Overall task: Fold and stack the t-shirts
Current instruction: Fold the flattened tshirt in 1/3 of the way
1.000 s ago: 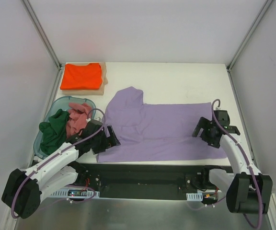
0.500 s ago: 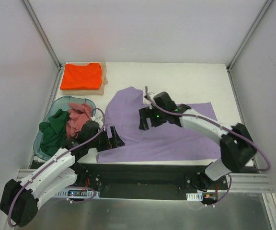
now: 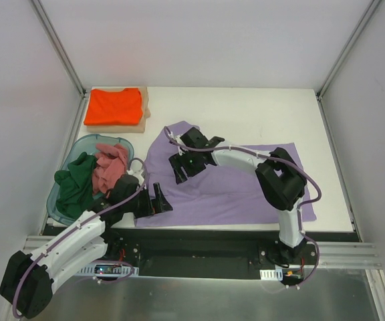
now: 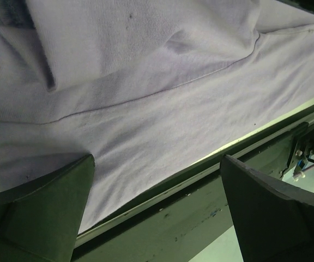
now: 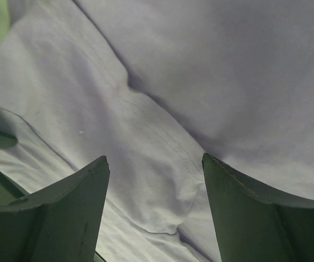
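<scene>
The large lavender-purple t-shirt (image 3: 232, 184) lies spread across the table, its left part folded over. My right gripper (image 3: 181, 165) is open just above the shirt's folded left part; the cloth (image 5: 162, 109) with a seam and wrinkle fills its wrist view. My left gripper (image 3: 158, 200) is open and empty at the shirt's near-left corner, over the hem (image 4: 146, 136) by the table's front edge. The orange t-shirt (image 3: 113, 105) lies folded on the tan board (image 3: 144, 115). The dark green t-shirt (image 3: 75, 179) and dusty pink t-shirt (image 3: 110, 166) sit crumpled in the teal tub (image 3: 84, 142).
The table's front edge and dark metal rail (image 4: 211, 202) run right below the left gripper. White walls enclose the table on three sides. The right arm stretches across the shirt from the right base.
My right arm has swung from the shirt's right edge across to its folded left part. My left gripper has shifted a little right and nearer along the shirt's near-left corner.
</scene>
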{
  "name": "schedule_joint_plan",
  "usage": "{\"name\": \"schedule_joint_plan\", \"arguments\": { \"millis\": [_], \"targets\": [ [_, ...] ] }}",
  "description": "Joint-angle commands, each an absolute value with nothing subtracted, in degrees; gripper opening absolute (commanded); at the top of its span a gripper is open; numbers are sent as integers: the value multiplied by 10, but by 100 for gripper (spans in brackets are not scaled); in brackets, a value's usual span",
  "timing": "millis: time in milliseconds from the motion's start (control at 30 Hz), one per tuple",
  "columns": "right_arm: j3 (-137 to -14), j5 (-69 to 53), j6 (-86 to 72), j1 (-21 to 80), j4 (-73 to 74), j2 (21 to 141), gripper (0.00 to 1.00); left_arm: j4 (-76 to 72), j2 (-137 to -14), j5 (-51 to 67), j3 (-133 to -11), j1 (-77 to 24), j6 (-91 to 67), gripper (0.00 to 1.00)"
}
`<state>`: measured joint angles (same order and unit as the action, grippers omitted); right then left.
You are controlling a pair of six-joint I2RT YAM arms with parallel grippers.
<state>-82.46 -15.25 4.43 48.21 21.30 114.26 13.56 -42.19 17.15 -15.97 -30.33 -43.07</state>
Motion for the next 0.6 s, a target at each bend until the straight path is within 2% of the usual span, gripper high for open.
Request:
{"name": "schedule_joint_plan", "arguments": {
  "millis": [0,133,400,567],
  "targets": [
    [-855,-134,79,488,253,1153,71,179,-406,135,-146,-304,-431,99],
    [-851,-120,92,498,258,1154,65,183,-401,133,-145,-304,-430,99],
    [-855,-55,107,508,272,1150,65,185,-405,135,-146,-304,-426,99],
    [-858,-134,96,514,274,1142,64,188,-404,132,-145,-304,-425,99]
  ]
}}
